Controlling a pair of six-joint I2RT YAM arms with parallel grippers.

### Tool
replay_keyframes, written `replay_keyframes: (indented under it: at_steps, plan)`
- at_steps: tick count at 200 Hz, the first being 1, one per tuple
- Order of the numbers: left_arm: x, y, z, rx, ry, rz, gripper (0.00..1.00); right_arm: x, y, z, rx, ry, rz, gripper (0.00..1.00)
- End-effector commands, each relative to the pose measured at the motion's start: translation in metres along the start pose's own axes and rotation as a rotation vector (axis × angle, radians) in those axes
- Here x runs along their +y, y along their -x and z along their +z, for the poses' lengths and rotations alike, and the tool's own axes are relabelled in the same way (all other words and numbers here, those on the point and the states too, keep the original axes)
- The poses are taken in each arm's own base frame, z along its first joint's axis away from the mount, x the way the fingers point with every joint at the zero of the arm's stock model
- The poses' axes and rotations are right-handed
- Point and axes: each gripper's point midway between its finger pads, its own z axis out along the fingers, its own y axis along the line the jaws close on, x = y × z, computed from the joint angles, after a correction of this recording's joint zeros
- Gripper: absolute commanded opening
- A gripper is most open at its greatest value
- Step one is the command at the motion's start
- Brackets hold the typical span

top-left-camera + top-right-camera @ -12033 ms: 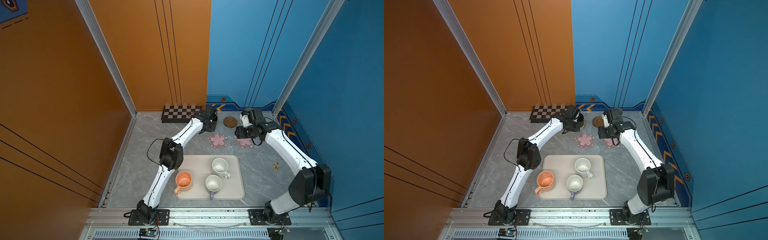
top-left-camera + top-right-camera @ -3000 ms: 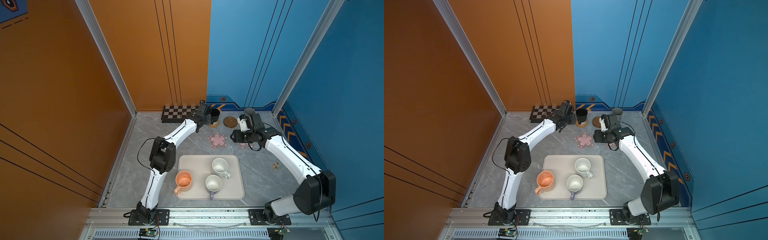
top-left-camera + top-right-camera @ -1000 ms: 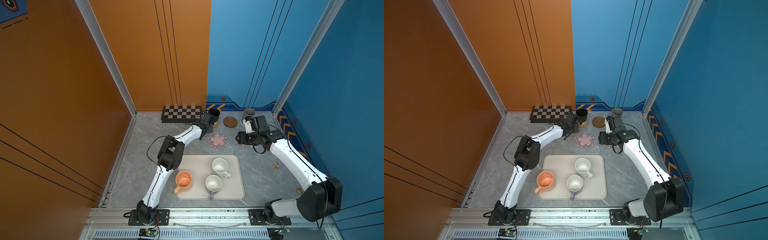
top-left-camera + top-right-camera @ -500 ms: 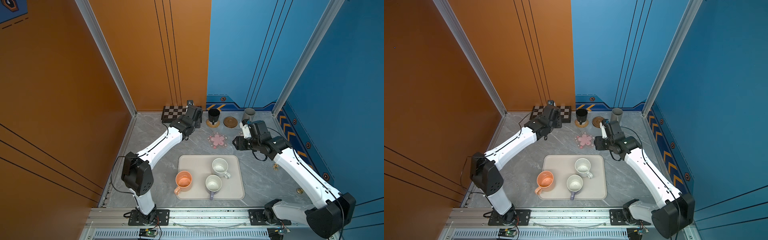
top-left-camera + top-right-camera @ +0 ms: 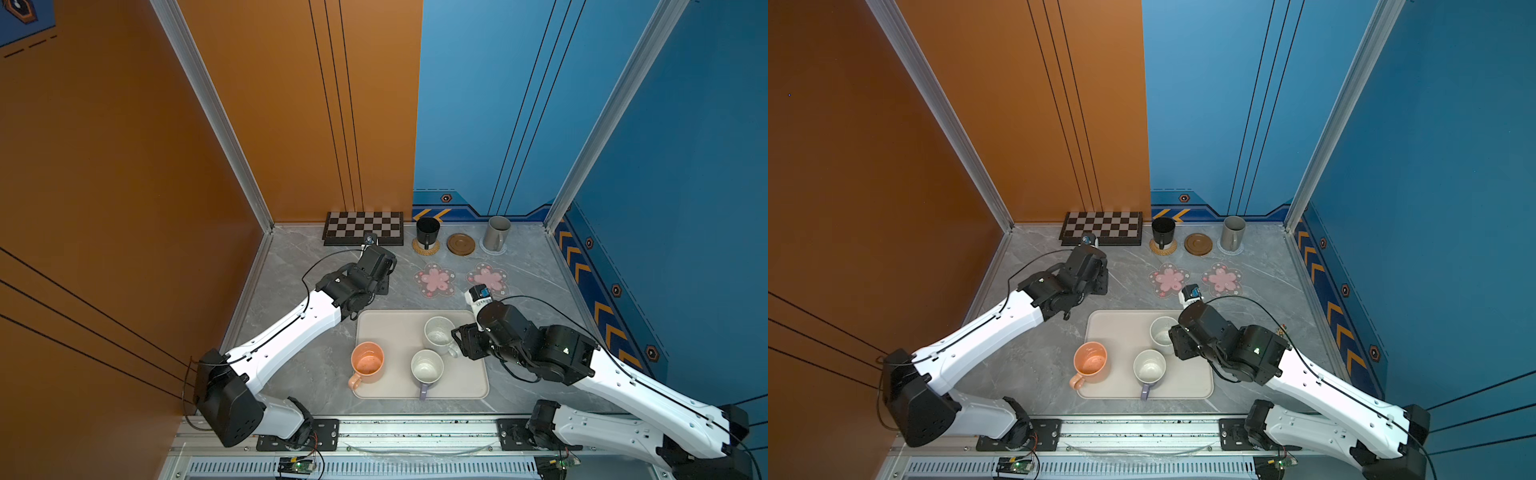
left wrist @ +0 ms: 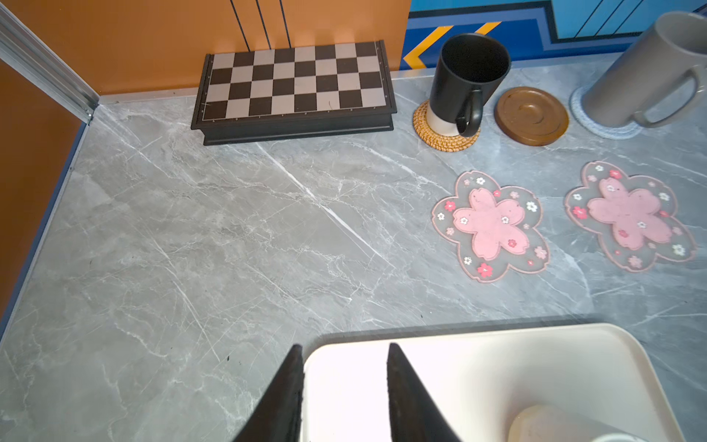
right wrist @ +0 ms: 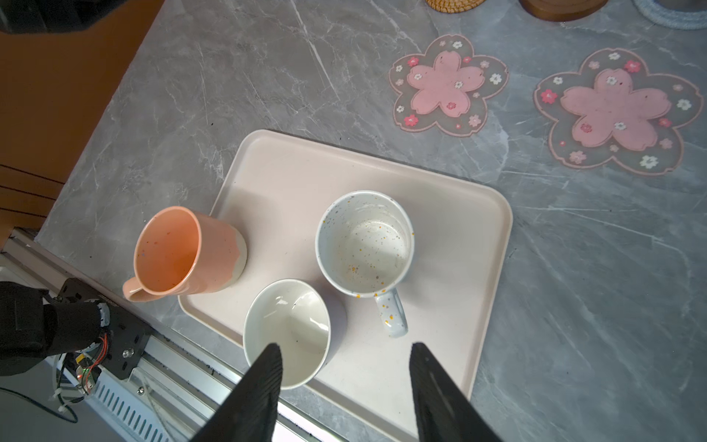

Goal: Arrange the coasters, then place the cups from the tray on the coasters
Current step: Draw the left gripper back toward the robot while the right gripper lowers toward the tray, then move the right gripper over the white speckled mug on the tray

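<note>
top views, done: All five coasters lie at the far side of the counter (image 5: 532,266). The black cup (image 5: 428,232) stands on the tan woven coaster (image 5: 426,250), and the grey cup (image 5: 497,232) on the grey-blue coaster (image 5: 493,252).
top views, left to do: The brown wooden coaster (image 5: 461,244) and both pink blossom coasters (image 5: 1169,279) (image 5: 1222,278) are bare. By my count that makes two of five cups placed, three to go.
top views, tray: The tray (image 5: 386,332) holds the peach cup (image 5: 367,365) at its left rim with the handle hanging over, the speckled white cup (image 5: 438,331) and the lavender cup (image 5: 427,368). All three are upright.
left wrist, fingers: The left fingers (image 6: 283,398) are parted with nothing between them, above a far corner of the tray.
left wrist, containers: The black cup's inside is dark and nothing shows in it. The grey cup's inside is out of view.
right wrist, fingers: The right fingers (image 7: 440,398) are spread wide and grasp nothing, above the tray's near side. The speckled cup's handle points toward their gap.
right wrist, containers: The peach, speckled and lavender cups are all empty.
</note>
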Motion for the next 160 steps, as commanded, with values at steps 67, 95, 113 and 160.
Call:
replay_keyframes:
  at_steps: [67, 95, 113, 160]
  plan:
    - [0.024, -0.031, -0.034, 0.046, -0.009, -0.021, 0.39, 0.021, -0.064, 0.010, 0.071, -0.069, -0.052, 0.55]
    - [0.024, -0.042, -0.032, 0.078, -0.016, -0.018, 0.39, 0.021, -0.066, 0.012, 0.059, -0.088, -0.073, 0.56]
    - [0.022, -0.047, -0.032, 0.095, -0.030, -0.019, 0.39, 0.009, -0.062, 0.013, 0.051, -0.104, -0.056, 0.58]
    - [0.024, -0.054, -0.026, 0.110, -0.007, -0.016, 0.39, -0.053, -0.078, 0.028, 0.157, -0.163, 0.096, 0.58]
